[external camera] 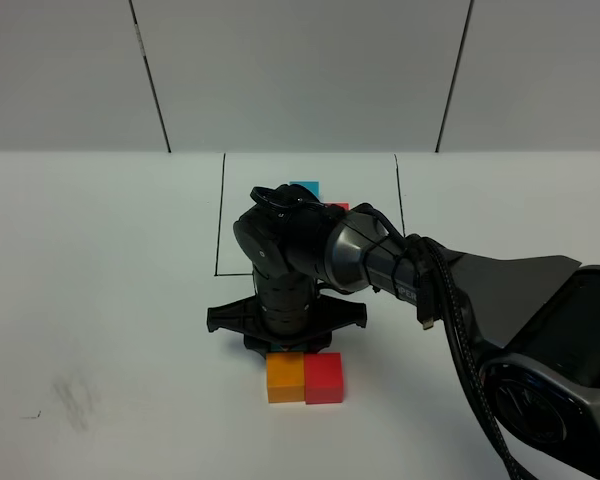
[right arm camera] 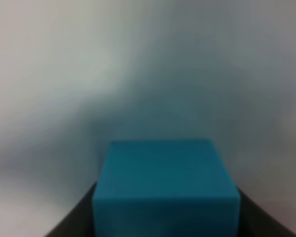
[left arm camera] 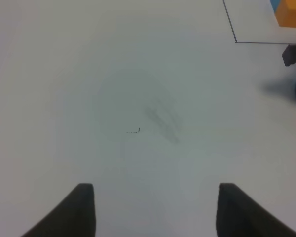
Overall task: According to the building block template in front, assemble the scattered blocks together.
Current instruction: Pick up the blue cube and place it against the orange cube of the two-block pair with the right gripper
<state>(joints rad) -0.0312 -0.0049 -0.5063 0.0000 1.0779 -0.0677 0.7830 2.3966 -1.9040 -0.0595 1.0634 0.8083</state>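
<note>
1. Exterior high view: the matte white table (external camera: 100, 300) carries a thin black-lined rectangle (external camera: 220, 215), and inside it parts of the building block template (external camera: 308, 188) show, a light blue cube top and a sliver of red behind the arm. The glossy black right arm (external camera: 380, 265) reaches across the middle, its right gripper (external camera: 283, 345) pointing down just behind two loose cubes. The orange cube (external camera: 284, 378) and the red cube (external camera: 323, 377) sit side by side, touching, plain and sharp-edged, near the table's front. A teal sliver shows under the gripper.

2. Left wrist view: the left gripper (left arm camera: 155, 210) hangs over bare table, its two dark fingers (left arm camera: 81, 210) apart with nothing between them. A faint grey smudge (left arm camera: 163, 118) marks the surface. A corner of the black-lined frame and an orange cube edge show at the far corner.

3. Right wrist view: the blue cube (right arm camera: 163, 185) fills the gap between the right gripper's dark fingers (right arm camera: 71, 222), which are clamped on its sides. Its faces look flat and matte; the picture is blurred.
</note>
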